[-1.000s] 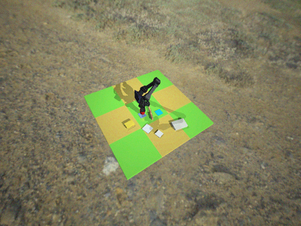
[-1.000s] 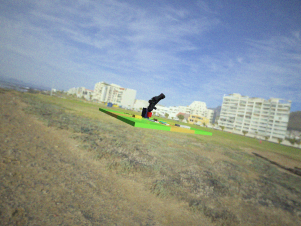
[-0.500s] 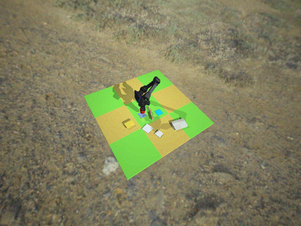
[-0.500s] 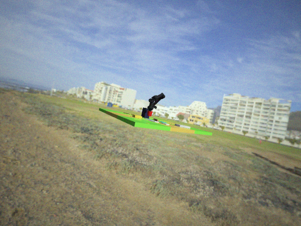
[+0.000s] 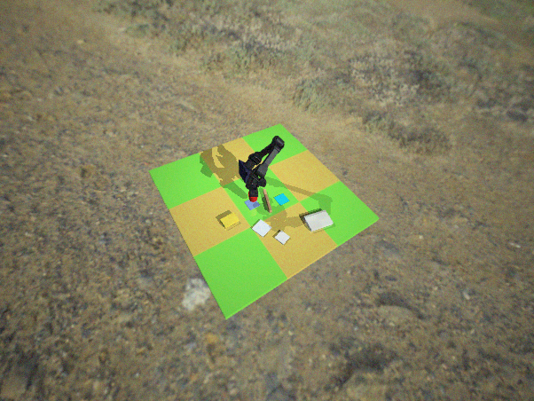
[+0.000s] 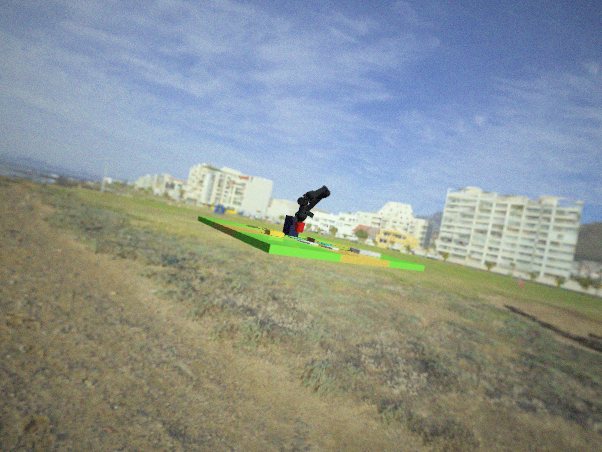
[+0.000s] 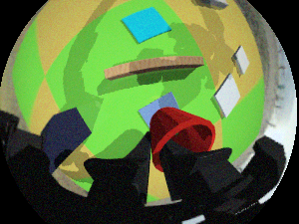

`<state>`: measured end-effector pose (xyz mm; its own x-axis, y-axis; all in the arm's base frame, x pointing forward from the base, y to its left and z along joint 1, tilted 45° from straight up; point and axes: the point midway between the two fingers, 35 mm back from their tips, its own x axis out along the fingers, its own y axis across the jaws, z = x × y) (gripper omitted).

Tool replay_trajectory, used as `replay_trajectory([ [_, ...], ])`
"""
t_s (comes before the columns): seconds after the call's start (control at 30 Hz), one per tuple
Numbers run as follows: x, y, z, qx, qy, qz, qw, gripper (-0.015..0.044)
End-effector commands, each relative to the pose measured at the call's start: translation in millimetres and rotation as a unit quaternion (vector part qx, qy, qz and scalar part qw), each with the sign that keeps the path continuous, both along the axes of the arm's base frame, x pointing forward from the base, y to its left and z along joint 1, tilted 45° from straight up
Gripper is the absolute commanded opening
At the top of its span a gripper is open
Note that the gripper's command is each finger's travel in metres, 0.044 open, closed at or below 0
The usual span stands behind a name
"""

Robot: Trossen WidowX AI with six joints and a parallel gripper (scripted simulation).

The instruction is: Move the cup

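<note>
The red cup [image 5: 253,199] [image 6: 299,227] [image 7: 169,118] is held a little above the periwinkle-blue pad [image 5: 249,205] [image 7: 149,112]. My gripper [image 5: 253,194] [image 6: 300,220] [image 7: 152,134] is shut on the cup's wall, with one finger reaching inside the rim. In the wrist view the cup's mouth faces the camera; I cannot make out marbles inside. The cyan pad [image 5: 282,199] [image 7: 147,25] lies bare on the other side of a low wooden bar.
The wooden bar [image 5: 267,200] [image 7: 154,66] stands between the pads. A dark navy block [image 6: 290,225] [image 7: 65,133] stands beside the arm. A yellow block [image 5: 229,220], two small white tiles [image 5: 262,228] [image 5: 282,237] and a larger white block [image 5: 318,220] lie around the pads.
</note>
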<state>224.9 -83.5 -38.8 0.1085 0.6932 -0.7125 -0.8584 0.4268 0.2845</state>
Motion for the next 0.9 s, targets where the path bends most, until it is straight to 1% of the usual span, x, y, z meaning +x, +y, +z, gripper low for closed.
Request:
replay_trajectory([
  [0.0, 1.8, 2.9, 3.5, 0.0, 0.0, -0.001, 1.0, 0.0],
  [0.87, 26.2, 44.0, 48.2, -0.001, -0.001, 0.001, 1.0, 0.0],
])
